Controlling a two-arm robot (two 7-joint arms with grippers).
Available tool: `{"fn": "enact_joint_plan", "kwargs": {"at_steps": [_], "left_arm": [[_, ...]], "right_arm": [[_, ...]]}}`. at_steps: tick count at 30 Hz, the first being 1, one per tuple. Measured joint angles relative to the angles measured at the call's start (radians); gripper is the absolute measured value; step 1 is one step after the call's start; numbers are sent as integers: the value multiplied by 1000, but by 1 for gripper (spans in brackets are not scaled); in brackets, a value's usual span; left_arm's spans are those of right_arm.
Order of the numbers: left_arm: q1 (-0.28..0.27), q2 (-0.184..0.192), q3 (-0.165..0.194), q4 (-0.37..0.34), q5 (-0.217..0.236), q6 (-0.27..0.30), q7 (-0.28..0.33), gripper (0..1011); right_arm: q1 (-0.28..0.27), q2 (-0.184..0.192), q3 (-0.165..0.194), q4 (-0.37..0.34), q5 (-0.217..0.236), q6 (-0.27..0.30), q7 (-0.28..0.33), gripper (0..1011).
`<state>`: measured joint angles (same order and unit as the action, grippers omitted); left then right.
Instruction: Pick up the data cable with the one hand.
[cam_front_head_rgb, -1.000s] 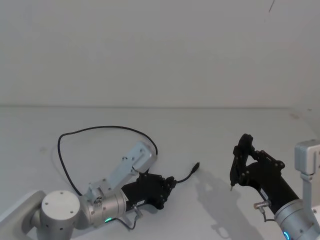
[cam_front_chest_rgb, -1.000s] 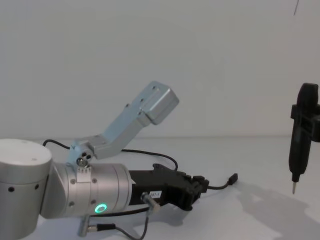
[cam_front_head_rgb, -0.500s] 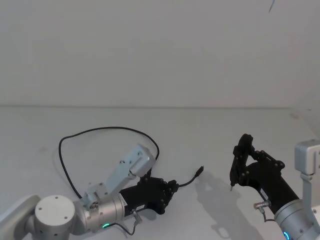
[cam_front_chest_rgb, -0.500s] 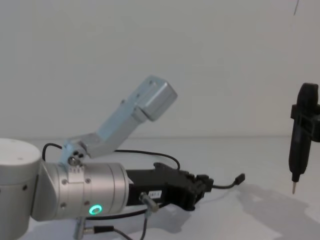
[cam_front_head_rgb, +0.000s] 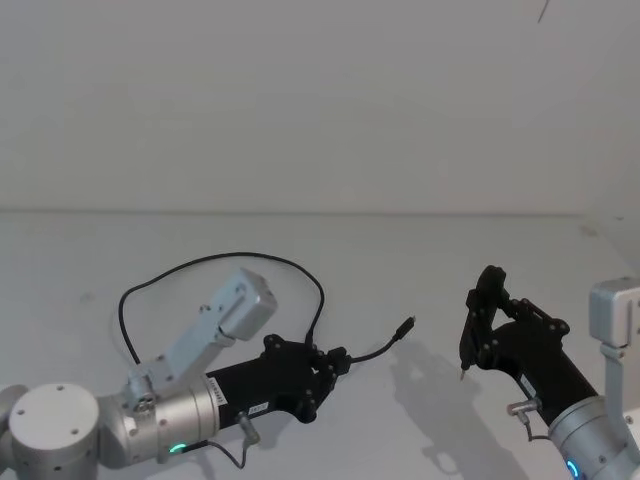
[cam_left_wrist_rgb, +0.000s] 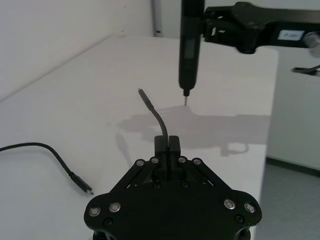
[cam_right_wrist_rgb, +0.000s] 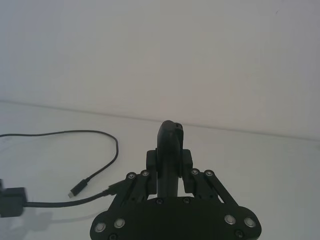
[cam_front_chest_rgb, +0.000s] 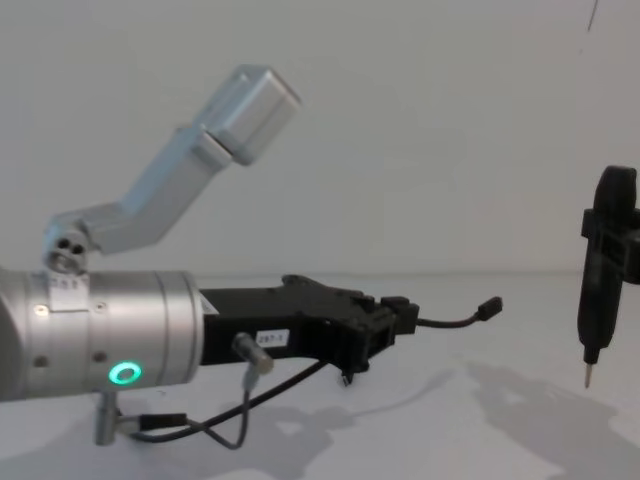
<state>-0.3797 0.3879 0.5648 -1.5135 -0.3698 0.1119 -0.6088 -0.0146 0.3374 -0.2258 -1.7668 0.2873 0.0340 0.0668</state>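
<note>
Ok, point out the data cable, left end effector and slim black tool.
data cable (cam_front_chest_rgb: 450, 322): chest view, stretch past the fingertips.
left end effector (cam_front_chest_rgb: 404, 316): chest view, midway between its fingertips.
slim black tool (cam_front_chest_rgb: 595, 290): chest view, its body.

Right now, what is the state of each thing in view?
Long thin black data cable: gripped near one plug, that end raised off the white table; the rest lies looped.
Left black two-jaw pincer: shut on the cable, low over the table.
Right black pincer: shut on the tool.
Slim black upright tool: held, pale tip pointing down.
</note>
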Motion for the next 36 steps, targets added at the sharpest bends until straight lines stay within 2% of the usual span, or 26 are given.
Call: {"fn": "enact_joint_plan", "kwargs": {"at_steps": [5, 16, 27, 36], "left_arm": [[26, 33, -15, -56, -27, 19, -10, 36], [56, 73, -26, -114, -58, 45, -17, 36], [68, 90, -30, -139, -71, 56, -19, 35], [73, 97, -32, -149, -76, 60, -21, 36]], "right_arm": [[0, -3, 1, -1, 0, -3, 1, 279], [9, -24, 13, -24, 24, -24, 16, 279], [35, -66, 18, -54, 84, -4, 42, 279], [55, -95, 8, -63, 124, 39, 60, 279]]}}
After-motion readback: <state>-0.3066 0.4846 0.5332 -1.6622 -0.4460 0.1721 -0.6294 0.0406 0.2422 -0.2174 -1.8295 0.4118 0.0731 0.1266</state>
